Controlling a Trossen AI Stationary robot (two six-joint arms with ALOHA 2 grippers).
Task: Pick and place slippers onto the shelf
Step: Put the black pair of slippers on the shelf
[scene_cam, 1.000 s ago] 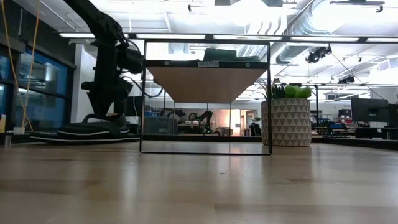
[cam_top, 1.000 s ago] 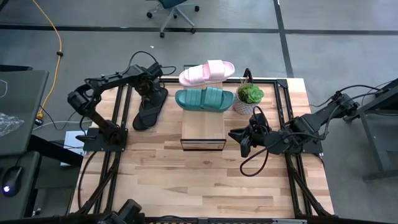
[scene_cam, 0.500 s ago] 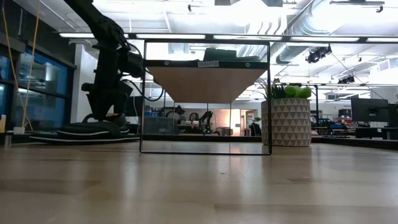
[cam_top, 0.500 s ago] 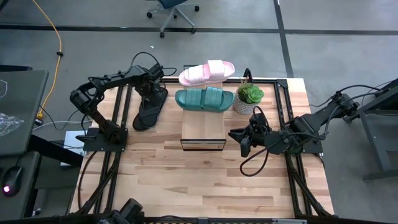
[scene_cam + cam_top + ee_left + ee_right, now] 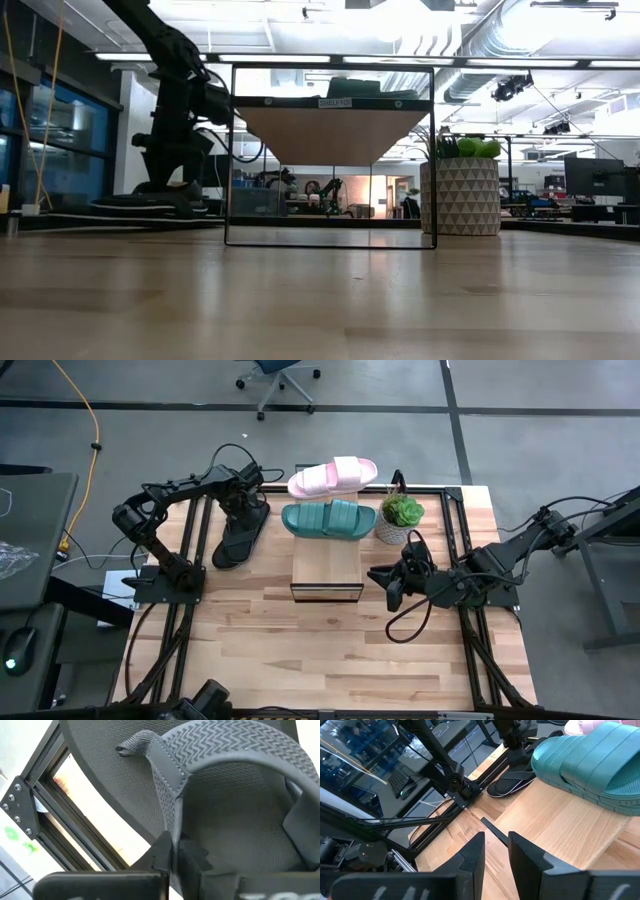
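The black flip-flop (image 5: 238, 538) lies at the table's far left, and my left gripper (image 5: 243, 510) stands over it, shut on its grey strap (image 5: 165, 785). The teal slide (image 5: 329, 518) and the pink slide (image 5: 332, 477) rest sole-down on the shelf's plank top (image 5: 326, 568), the pink one at its far end. My right gripper (image 5: 386, 584) hovers open to the right of the shelf with nothing between its fingers (image 5: 472, 855). My left gripper pinches one branch of the flip-flop's strap (image 5: 169, 827), a little back from the toe post, between its two fingers (image 5: 163, 854). The fingers come from above, pointing down. The sole (image 5: 140, 205) sits low and roughly level by the table's far left edge.
A small green plant in a white patterned pot (image 5: 400, 515) stands just right of the shelf's far end. Black frame rails (image 5: 195, 540) run along the table's left side next to the flip-flop. Bare wooden tabletop (image 5: 330, 650) spreads toward the near edge.
My left gripper has shut on the flip-flop's strap and taken hold. In the low view the flip-flop's sole still shows no higher than before. My right gripper has kept still.
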